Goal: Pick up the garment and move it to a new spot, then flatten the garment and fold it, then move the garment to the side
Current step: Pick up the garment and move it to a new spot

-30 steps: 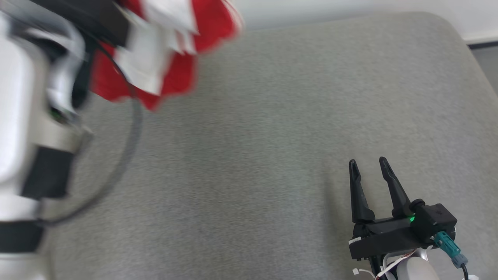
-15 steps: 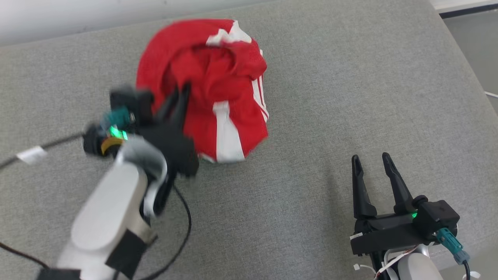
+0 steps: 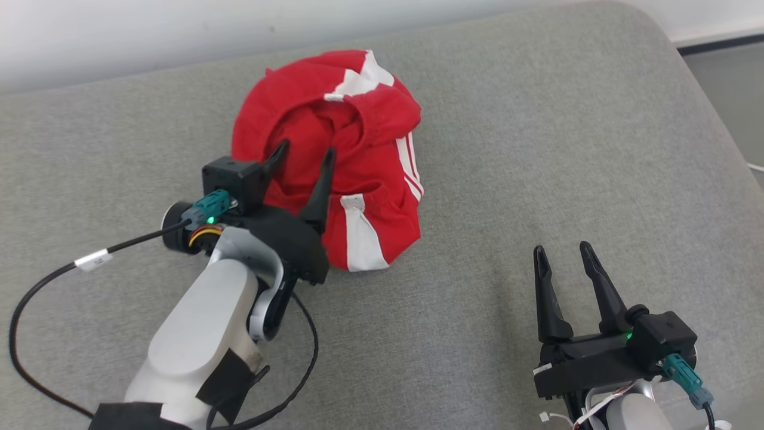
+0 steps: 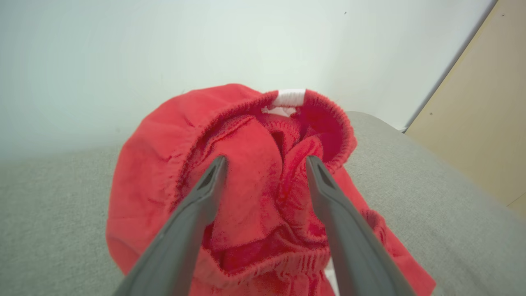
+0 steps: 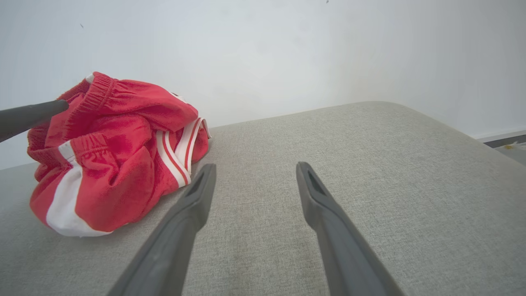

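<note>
The garment (image 3: 340, 149) is a pair of red shorts with white side stripes, lying in a crumpled heap on the grey cushion (image 3: 537, 149) toward the back. My left gripper (image 3: 305, 152) hovers over its near left part, open, the fingers spread above the cloth with nothing gripped. From the left wrist the garment (image 4: 254, 164) bunches up behind the two spread fingers, elastic waistband on top. My right gripper (image 3: 561, 251) is open and empty at the lower right, well clear of the garment (image 5: 111, 152), which lies to its left.
A white wall (image 3: 149, 30) runs along the cushion's far edge. The cushion's rounded corner and a strip of floor (image 3: 728, 77) are at the far right. A black cable (image 3: 54, 280) loops from my left wrist over the cushion. A beige panel (image 4: 485, 123) stands at the right.
My left gripper has opened and let go of the garment, which now rests in a heap on the cushion. The head camera has shifted. The right gripper has stayed put.
</note>
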`<state>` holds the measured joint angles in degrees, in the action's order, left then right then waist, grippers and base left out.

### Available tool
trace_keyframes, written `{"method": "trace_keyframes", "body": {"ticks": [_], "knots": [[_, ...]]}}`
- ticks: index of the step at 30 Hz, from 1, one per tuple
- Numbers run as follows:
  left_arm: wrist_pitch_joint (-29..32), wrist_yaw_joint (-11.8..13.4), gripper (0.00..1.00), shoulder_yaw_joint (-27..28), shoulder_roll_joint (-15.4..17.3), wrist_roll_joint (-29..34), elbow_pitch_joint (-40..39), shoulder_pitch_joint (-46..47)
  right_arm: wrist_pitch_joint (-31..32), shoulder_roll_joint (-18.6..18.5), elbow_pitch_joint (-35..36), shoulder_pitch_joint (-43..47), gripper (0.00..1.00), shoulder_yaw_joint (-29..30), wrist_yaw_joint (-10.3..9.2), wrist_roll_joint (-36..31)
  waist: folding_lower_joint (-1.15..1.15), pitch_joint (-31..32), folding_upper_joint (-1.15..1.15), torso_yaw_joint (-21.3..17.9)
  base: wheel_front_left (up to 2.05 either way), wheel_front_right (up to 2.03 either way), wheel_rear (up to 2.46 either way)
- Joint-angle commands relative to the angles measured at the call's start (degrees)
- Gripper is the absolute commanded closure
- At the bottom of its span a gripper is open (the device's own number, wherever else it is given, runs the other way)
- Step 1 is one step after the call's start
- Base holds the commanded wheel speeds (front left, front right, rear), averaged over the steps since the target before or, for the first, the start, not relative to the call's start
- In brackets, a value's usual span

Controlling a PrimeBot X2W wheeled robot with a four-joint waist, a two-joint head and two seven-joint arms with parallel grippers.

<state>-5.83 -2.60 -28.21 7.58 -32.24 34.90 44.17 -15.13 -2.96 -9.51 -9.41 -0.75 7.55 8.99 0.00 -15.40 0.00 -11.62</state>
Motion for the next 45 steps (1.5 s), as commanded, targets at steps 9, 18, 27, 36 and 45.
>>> {"method": "trace_keyframes", "body": {"ticks": [9,18,27,36,45], "knots": [[-0.2,0.9,0.00,-1.9,-0.3,1.6,-5.5,0.6,0.0,0.2,0.3,1.6,0.00,0.1,-0.12,-0.7,0.00,2.4,0.00,2.5,0.00,0.00,0.00],[3.0,1.0,0.00,-4.0,0.1,1.5,-7.2,-1.9,0.0,0.1,0.0,1.8,0.00,-0.5,-0.12,-0.4,0.00,3.1,0.00,2.6,0.00,0.00,0.00],[9.6,0.3,0.00,-8.8,1.0,3.1,-3.4,-3.6,0.0,0.1,0.1,0.9,0.00,-0.9,-0.12,0.4,0.00,1.4,0.00,0.1,0.00,0.00,0.00],[12.7,-0.4,1.00,-12.5,1.8,4.8,1.1,-3.9,0.0,0.2,-0.1,1.0,0.00,-0.6,-0.12,1.0,0.00,1.0,0.00,-1.1,0.00,0.00,0.00],[8.5,-1.5,1.00,-11.5,0.7,4.3,-3.4,1.4,0.0,0.2,-0.2,1.9,0.00,-0.1,-0.12,1.5,0.00,2.7,0.00,1.1,0.00,0.00,0.00]]}}
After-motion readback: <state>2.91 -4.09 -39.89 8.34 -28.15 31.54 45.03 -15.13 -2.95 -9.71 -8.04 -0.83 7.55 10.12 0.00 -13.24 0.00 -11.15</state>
